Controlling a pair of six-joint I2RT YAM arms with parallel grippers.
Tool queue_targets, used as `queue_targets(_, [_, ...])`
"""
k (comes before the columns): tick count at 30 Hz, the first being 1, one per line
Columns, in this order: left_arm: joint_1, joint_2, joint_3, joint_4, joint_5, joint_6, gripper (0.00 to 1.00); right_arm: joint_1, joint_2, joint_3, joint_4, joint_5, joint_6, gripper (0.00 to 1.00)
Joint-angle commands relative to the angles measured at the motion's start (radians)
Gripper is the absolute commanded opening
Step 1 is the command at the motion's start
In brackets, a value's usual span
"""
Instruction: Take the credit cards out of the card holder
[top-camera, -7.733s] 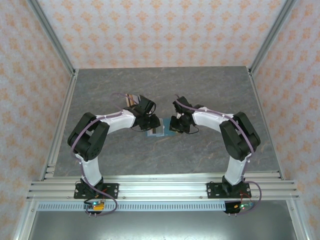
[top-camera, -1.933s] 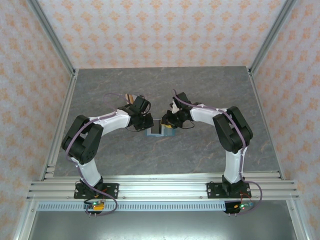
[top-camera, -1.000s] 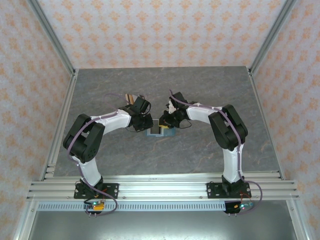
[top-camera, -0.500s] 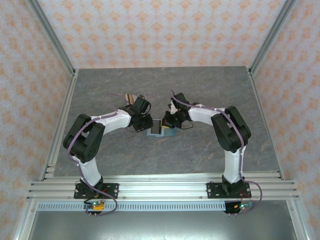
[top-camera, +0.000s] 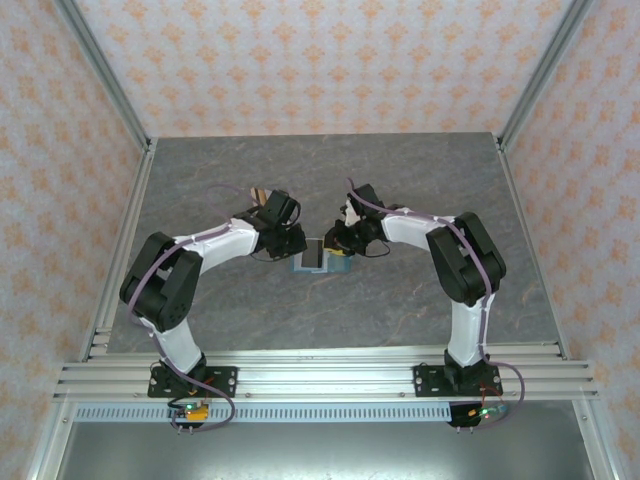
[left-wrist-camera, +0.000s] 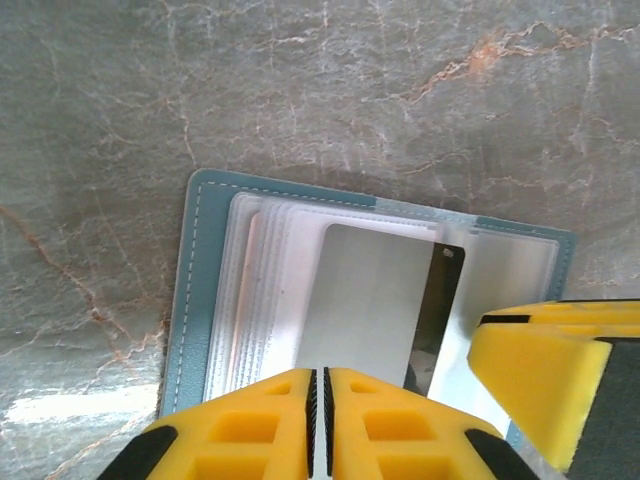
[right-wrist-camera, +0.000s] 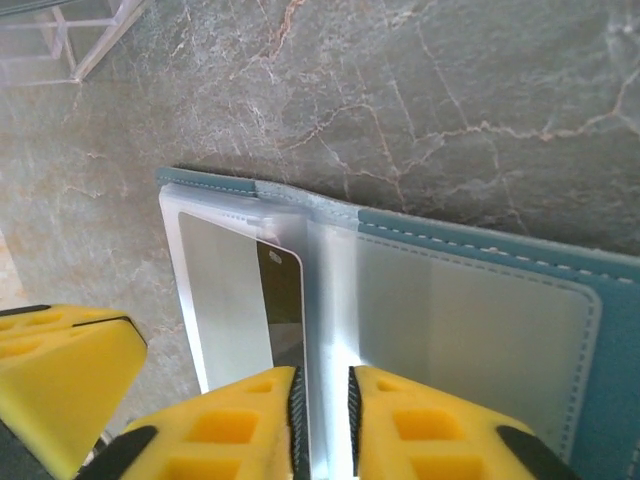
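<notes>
Left end effector slightly open, bottom centre of frame, over card holder's edge. Right end effector narrowly open, straddling clear sleeve beside black card.

The grey marbled table bears the teal card holder, lying open near its middle.

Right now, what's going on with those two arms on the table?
Both arms meet over the open teal card holder on the table. The left pincer is slightly open at the edge of its clear sleeves, with a card inside. The right pincer, jaws nearly together, straddles a sleeve edge; grip unclear.
</notes>
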Motion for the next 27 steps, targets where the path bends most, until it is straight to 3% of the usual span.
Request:
queue_targets(1, [-0.008,0.008,0.043,-0.037,0.005,0.032,0.13,0.003,0.003,0.008,0.011,-0.019,0.003,0.28])
queue_targets(10, [-0.008,0.09,0.095,-0.101,-0.041,0.046,0.11,0.016,0.038,0.034,0.013,-0.039,0.014,0.29])
queue_targets(27, [-0.007,0.118,0.015,-0.055,-0.033,0.001,0.08,0.02,0.075,0.053,0.062,-0.082,0.051,0.22])
